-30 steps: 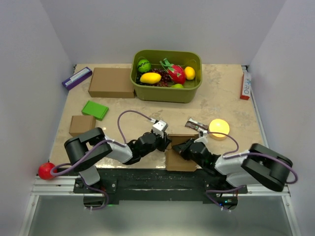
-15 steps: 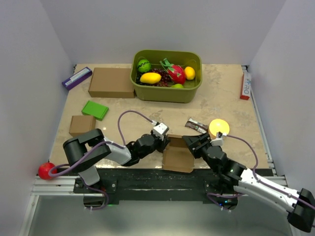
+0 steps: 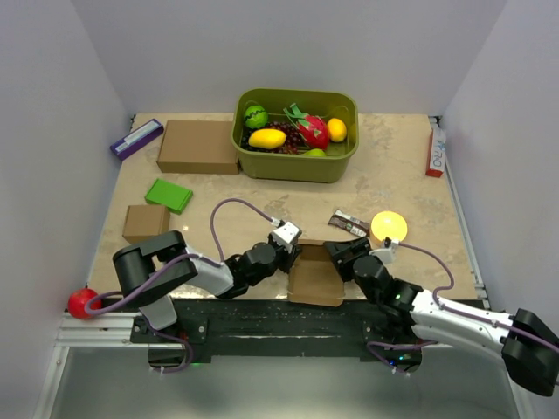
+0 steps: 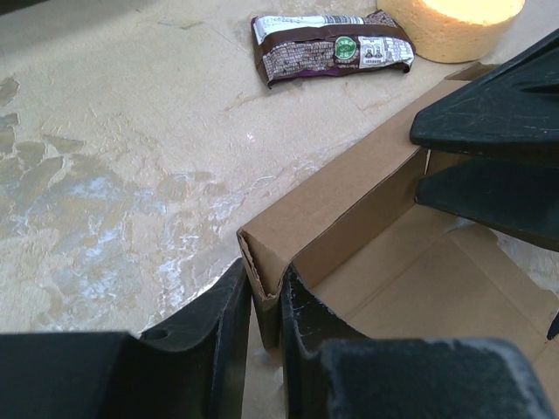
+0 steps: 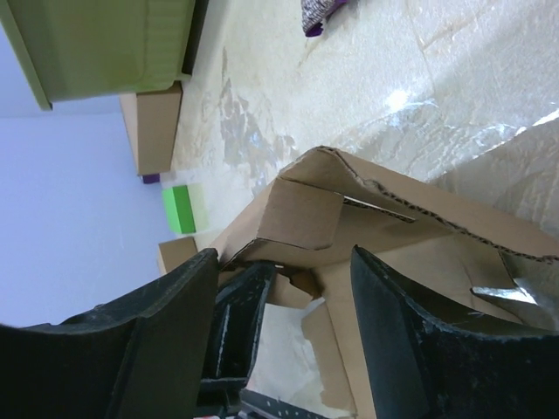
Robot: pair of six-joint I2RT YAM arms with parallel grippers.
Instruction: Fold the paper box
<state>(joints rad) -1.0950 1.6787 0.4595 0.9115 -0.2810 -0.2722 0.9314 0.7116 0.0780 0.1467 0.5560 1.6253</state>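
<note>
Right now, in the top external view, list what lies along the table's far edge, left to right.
Purple-and-white box → large brown carton → olive-green tub of toy fruit → red-and-white box.

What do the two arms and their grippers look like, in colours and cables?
The left arm and right arm have black rounded joints and pale grey links. A greyish-purple cable runs along each. The left gripper and right gripper each have two matte black, tapered fingers, lightly scuffed.
</note>
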